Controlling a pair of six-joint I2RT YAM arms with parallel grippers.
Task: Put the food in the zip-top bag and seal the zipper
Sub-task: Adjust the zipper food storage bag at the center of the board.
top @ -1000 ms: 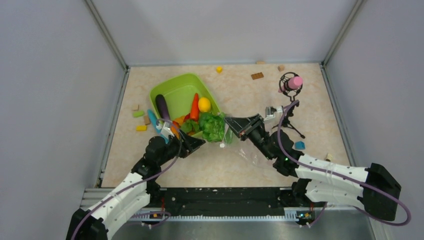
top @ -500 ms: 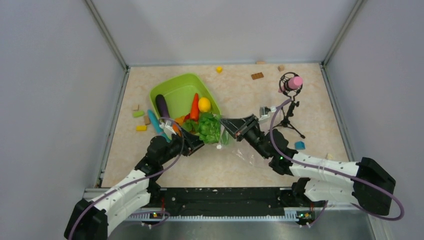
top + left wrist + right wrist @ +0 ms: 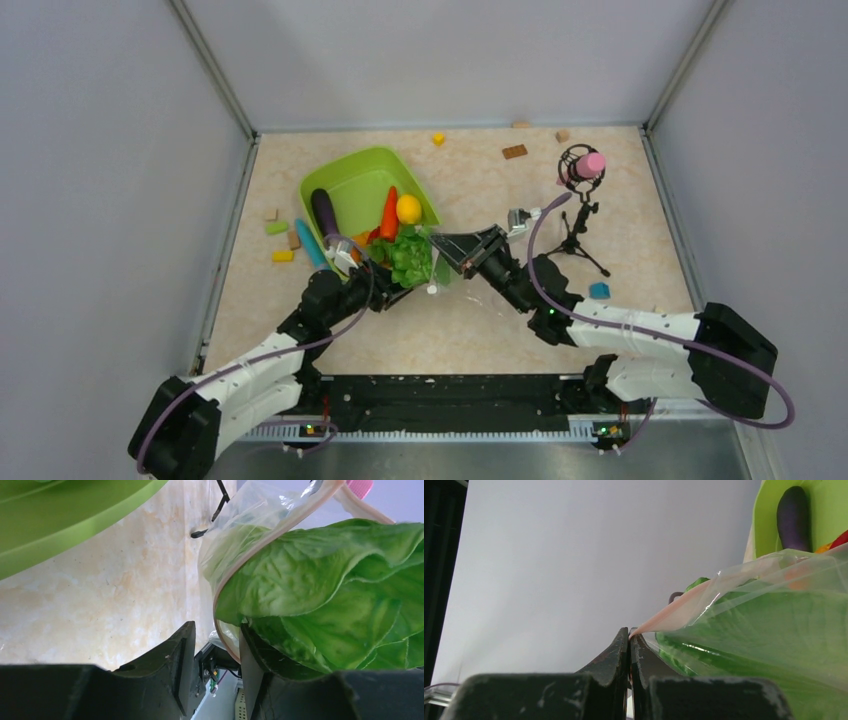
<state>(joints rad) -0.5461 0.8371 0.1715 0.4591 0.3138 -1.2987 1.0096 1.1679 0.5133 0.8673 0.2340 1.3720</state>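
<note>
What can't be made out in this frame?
- Left wrist: how deep the cabbage sits in the zip-top bag; the right edge cuts both off.
- Top view: the body of the zip-top bag, clear film largely under the right arm.
- Top view: what lies at the near corner of the tray, mostly covered by the cabbage.
- Right wrist: the end of the zipper, buried between the shut right fingers.

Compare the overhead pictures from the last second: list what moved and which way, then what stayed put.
The right gripper, shut on the zipper end, travelled left towards the lime-green tray, pulling the zip-top bag with it. The cabbage shifted slightly left. The left gripper moved a little right. Eggplant, carrot, lemon and microphone stand stayed put.
</note>
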